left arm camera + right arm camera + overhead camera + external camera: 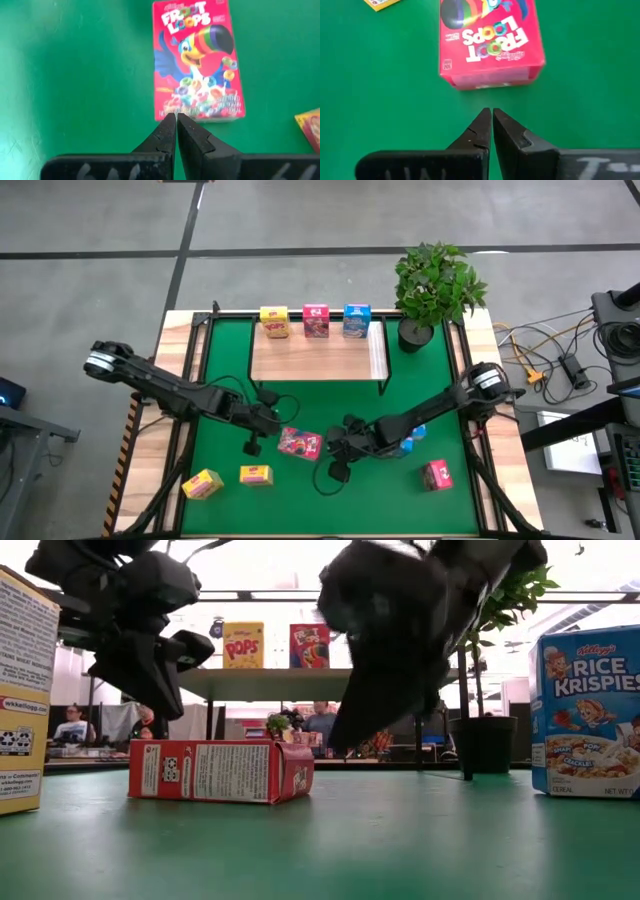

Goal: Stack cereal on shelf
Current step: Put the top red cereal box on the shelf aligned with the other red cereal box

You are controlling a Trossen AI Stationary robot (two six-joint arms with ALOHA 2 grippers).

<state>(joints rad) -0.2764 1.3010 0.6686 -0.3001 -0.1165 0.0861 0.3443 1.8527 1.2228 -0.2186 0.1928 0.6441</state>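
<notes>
Three cereal boxes stand in a row on the shelf (318, 355): a yellow one (274, 321), a pink-red one (315, 321) and a blue one (356, 320). One more pink-red Froot Loops box (299, 443) lies flat on the green mat (225, 360), between the two grippers. The left gripper (176, 119) is over the mat just beside one end of this box, its jaws closed and holding nothing. The right gripper (491, 114) is near the other end, also closed and empty. Two yellow boxes (201, 484) (256, 474) lie on the mat near its front edge, a blue box (411, 439) is partly hidden under the right arm, and another pink-red box (438, 474) lies at the right. A potted plant (434, 285) stands beside the shelf.
</notes>
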